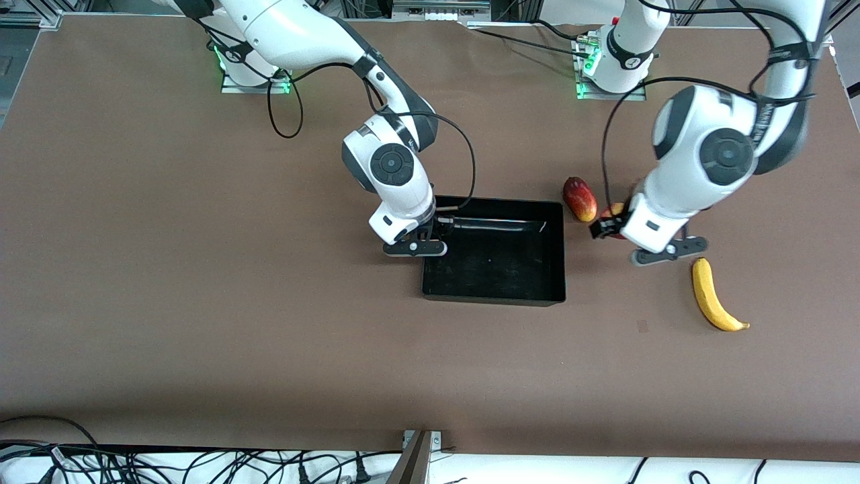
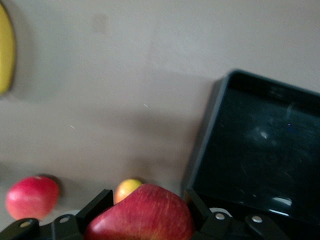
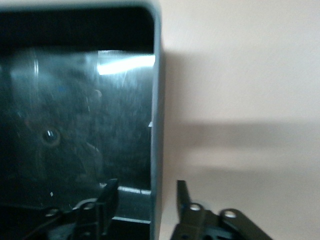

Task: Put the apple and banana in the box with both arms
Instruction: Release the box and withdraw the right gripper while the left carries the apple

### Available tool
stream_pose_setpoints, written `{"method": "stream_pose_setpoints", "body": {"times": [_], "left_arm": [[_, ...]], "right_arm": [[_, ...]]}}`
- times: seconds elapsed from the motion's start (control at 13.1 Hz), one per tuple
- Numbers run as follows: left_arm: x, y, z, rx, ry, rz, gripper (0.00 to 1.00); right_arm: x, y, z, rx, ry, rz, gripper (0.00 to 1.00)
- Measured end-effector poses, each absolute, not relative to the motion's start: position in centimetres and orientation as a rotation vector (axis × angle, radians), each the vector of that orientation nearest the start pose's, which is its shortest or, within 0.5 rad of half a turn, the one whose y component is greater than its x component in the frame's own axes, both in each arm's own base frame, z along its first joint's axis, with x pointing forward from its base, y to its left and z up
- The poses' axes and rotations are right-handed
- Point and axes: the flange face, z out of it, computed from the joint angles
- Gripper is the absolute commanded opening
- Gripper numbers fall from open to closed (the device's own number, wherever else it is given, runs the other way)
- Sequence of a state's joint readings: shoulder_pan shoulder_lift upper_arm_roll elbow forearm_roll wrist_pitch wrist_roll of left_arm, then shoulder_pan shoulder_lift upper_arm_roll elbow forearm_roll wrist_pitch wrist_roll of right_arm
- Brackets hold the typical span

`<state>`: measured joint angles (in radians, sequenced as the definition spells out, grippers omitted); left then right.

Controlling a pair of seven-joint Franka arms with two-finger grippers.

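The apple (image 2: 142, 217), red with yellowish streaks, sits between the fingers of my left gripper (image 2: 147, 200), which is shut on it. In the front view the left gripper (image 1: 608, 225) hangs over the table beside the box's end toward the left arm, and only a bit of the apple (image 1: 613, 212) shows. The banana (image 1: 713, 297) lies on the table nearer the front camera; its edge shows as the banana (image 2: 5, 50) in the left wrist view. My right gripper (image 1: 440, 227) is open at the black box (image 1: 494, 297), its fingers either side of the box wall (image 3: 156, 125).
A red-yellow mango (image 1: 579, 198) lies beside the box toward the left arm's end. The left wrist view shows a round red fruit (image 2: 31, 196) and a yellowish fruit end (image 2: 128, 189) on the table under the held apple. Cables lie along the table's front edge.
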<state>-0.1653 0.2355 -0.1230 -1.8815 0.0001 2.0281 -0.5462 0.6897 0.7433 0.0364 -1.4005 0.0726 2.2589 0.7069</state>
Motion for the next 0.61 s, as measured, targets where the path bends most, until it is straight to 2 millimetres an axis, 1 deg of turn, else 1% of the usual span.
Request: {"method": "stream_pose_setpoints", "body": {"times": [0.08, 0.15, 0.3, 0.38, 0.53, 0.61], "left_arm": [[57.4, -18.7, 37.1, -3.097, -0.412, 0.161, 0.00], [56.9, -20.4, 36.4, -3.091, -0.410, 0.180, 0.00], [55.9, -23.6, 34.5, -3.085, -0.409, 0.206, 0.00], [55.5, -25.6, 33.3, -3.093, -0.414, 0.203, 0.00], [54.5, -29.7, 30.2, -3.122, -0.434, 0.190, 0.00], [54.0, -31.7, 28.5, -3.134, -0.439, 0.194, 0.00]], "right_arm": [[56.9, 47.4, 29.5, -3.018, 0.081, -0.067, 1.00], [58.4, 45.2, 32.1, -3.039, 0.123, -0.083, 1.00], [61.4, 39.2, 38.1, -3.072, 0.160, -0.130, 1.00], [62.4, 35.7, 40.8, -3.080, 0.152, -0.101, 1.00], [63.2, 29.2, 45.8, -3.061, 0.150, -0.017, 1.00], [63.1, 26.3, 48.2, -3.063, 0.152, 0.014, 1.00]]}}
